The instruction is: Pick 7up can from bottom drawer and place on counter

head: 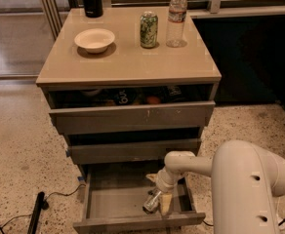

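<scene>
The arm (247, 182) is smooth, rounded off-white plastic with small dark holes in its bulky shell. Its end effector (158, 204), inside the bottom drawer (114, 199), looks pale yellow.

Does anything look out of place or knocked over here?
The 7up can lies tipped on its side in the open bottom drawer, right at the gripper, not upright like the green can on the counter. Nothing looks spilled.

Counter (132, 62) — bowl (94, 39), can (149, 29), bottle (176, 18); tool (157, 204) in bottom drawer (113, 199).

The glossy, smooth table (128, 65) bears a clear plastic bottle (176, 18). Below the table, the smooth plastic claw (158, 204) hangs by a metal can (151, 202).
</scene>
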